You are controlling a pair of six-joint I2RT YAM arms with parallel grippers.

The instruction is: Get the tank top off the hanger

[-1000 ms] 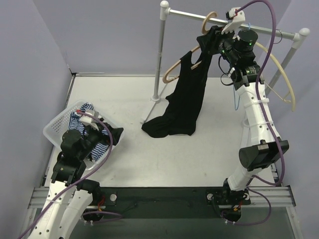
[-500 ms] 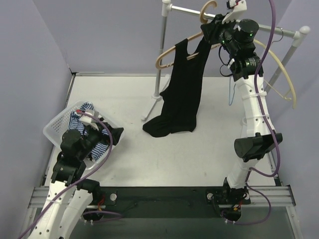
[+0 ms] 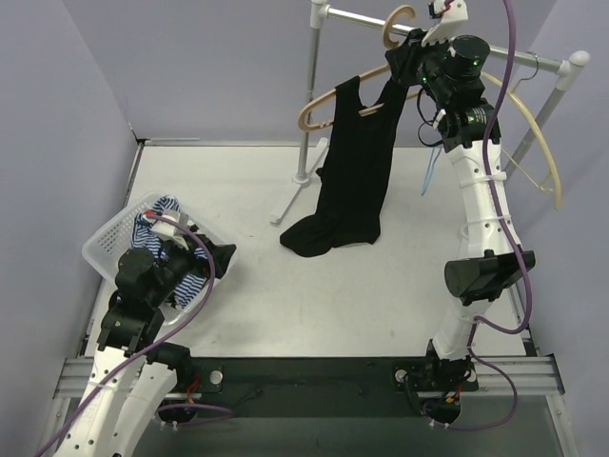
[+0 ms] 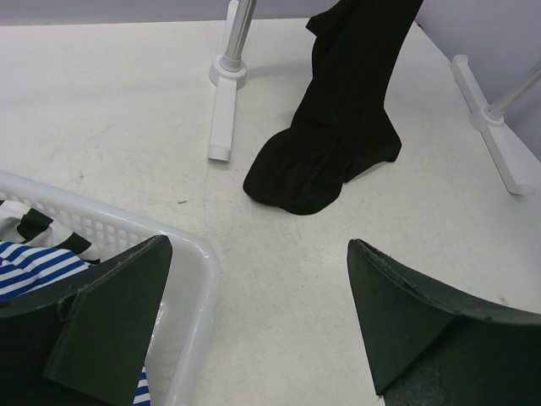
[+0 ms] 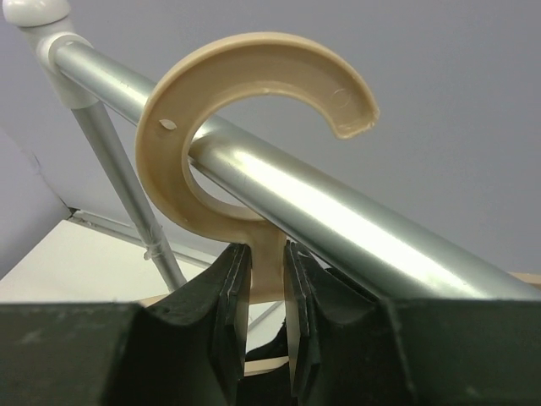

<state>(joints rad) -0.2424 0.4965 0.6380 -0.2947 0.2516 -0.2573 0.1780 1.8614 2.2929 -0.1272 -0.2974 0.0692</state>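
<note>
Tank top [image 3: 354,181], black and sleeveless, hangs from a tilted beige hanger [image 3: 324,103] near the middle at the back, its hem crumpled on the white counter [image 3: 285,305]. One white basket [image 3: 103,246] at the near left holds a blue-and-white striped garment [image 3: 145,228]. The hanger's hook sits over the metal rail [image 5: 338,220]. The right hand [image 5: 266,279] is clamped on the hanger's neck, just below the hook. The left hand [image 4: 258,262] is spread wide above the basket's rim, holding nothing. A second beige hanger [image 3: 544,162] hangs further right.
</note>
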